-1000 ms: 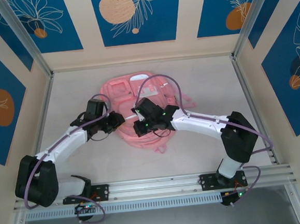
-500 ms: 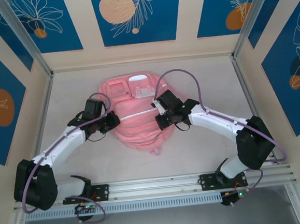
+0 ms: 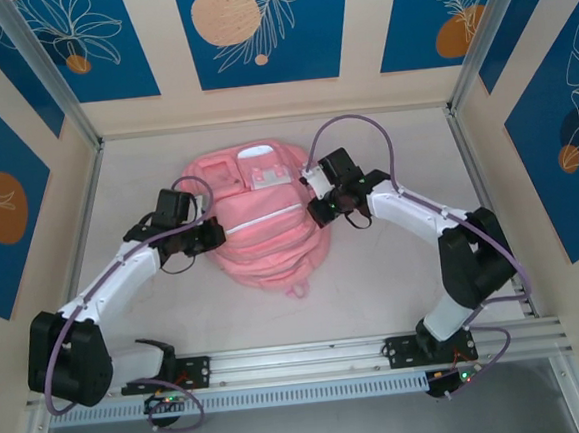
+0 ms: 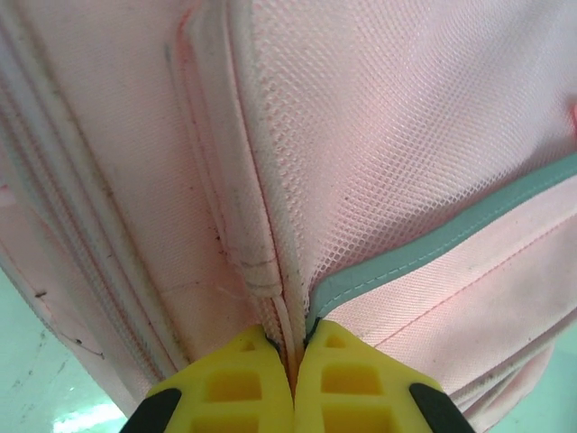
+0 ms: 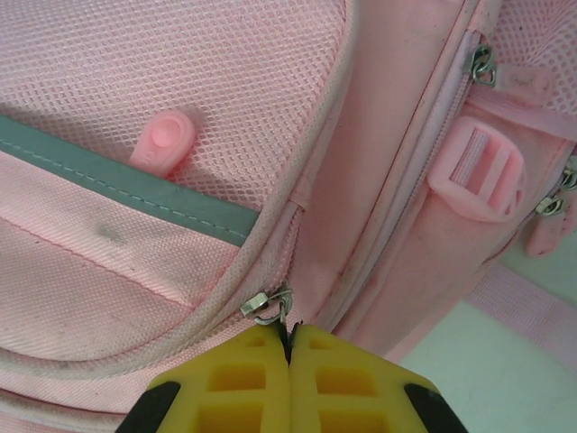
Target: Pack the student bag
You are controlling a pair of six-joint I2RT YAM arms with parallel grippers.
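The student bag (image 3: 266,240) is a pink fabric backpack lying flat in the middle of the table, with a white zipper line running across it. My left gripper (image 3: 212,235) is at the bag's left side. In the left wrist view its yellow fingers (image 4: 243,383) are shut on a seam of the bag (image 4: 406,135) beside grey-green trim. My right gripper (image 3: 316,213) is at the bag's right side. In the right wrist view it (image 5: 288,336) is shut on the pull of a metal zipper slider (image 5: 264,304) on the bag (image 5: 180,72).
Panelled walls close in the table on three sides, with metal posts (image 3: 72,123) at the back corners. An aluminium rail (image 3: 301,356) runs along the near edge by the arm bases. A pink plastic buckle (image 5: 476,171) and a strap sit to the right of the slider.
My right gripper has travelled right and away across the bag, and the white zipper line now spans the bag. The bag lies flatter. The left gripper has closed on the left seam.
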